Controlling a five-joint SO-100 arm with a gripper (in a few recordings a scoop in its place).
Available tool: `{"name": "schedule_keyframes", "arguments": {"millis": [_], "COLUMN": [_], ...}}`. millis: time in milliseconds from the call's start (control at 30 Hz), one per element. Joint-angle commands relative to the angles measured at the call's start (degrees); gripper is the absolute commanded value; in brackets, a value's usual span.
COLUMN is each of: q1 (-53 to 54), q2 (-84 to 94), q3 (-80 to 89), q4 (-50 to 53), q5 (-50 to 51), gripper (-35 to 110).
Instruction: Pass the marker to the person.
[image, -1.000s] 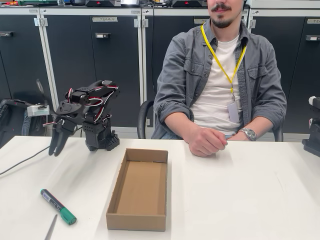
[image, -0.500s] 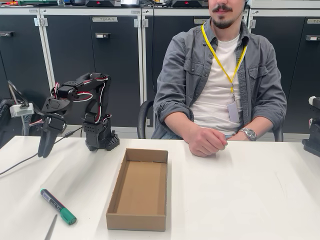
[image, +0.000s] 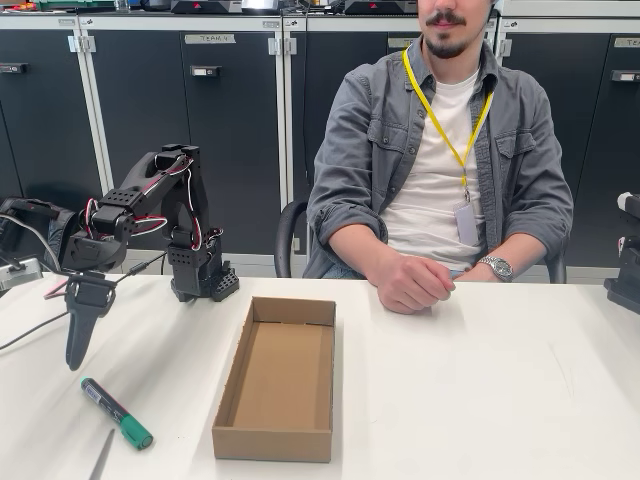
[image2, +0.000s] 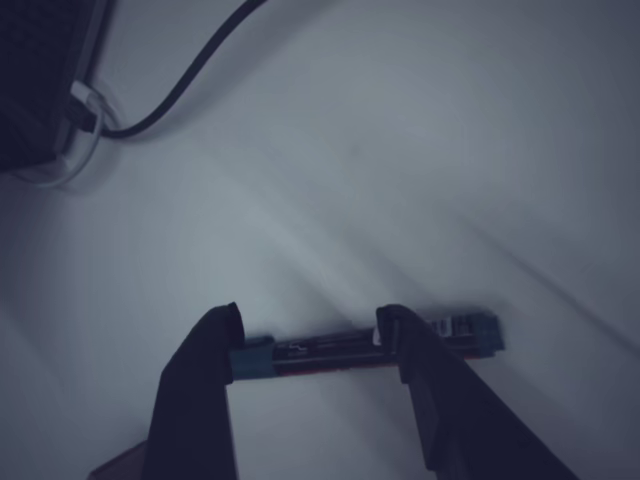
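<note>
The robot's hand (image2: 310, 325) hangs spread open and empty above the marker (image: 116, 411), which lies flat on the surface (image: 480, 390) just below its fingertips; a skewed descent could nudge the marker into rolling away.

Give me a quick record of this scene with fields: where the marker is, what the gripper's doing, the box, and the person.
marker: lying flat on the table, left of the box in the fixed view
gripper: open, pointing down above the marker, holding nothing
fingers: in the wrist view they straddle the marker, not closed on it
box: open cardboard, empty, mid-table
person: seated behind the table, hand resting closed on it
</note>
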Motion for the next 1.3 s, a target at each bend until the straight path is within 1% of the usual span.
{"name": "schedule_keyframes", "arguments": {"millis": [0,100,167,233,367,433,500,567,633,700,767,967,1100,1267], "q1": [2.11,4.13,5.19,5.54,4.92,3.52,1.23,-1.05,-2.99,-4.22,-5.10,-5.98,-5.62,-4.57], "q2": [-1.32,-4.57,-6.42,-8.09,-9.76,-8.44,-5.27,-2.64,-1.76,-2.02,-2.11,-2.02,-3.25,-4.66], "q3": [-6.59,-10.81,-11.51,-12.92,-15.91,-14.41,-10.11,-8.26,-9.40,-12.39,-12.92,-14.33,-16.17,-17.14], "q4": [-3.52,-7.21,-13.27,-16.08,-12.57,-9.23,-8.35,-3.96,2.29,9.14,13.01,17.58,17.84,17.14], "q5": [1.41,2.11,2.20,1.58,-1.41,-3.96,-6.33,-6.94,-3.60,2.46,8.44,26.89,37.97,47.81], "gripper": [30,30,30,30,32,33,33,34,34,35,35,35,35,36]}}
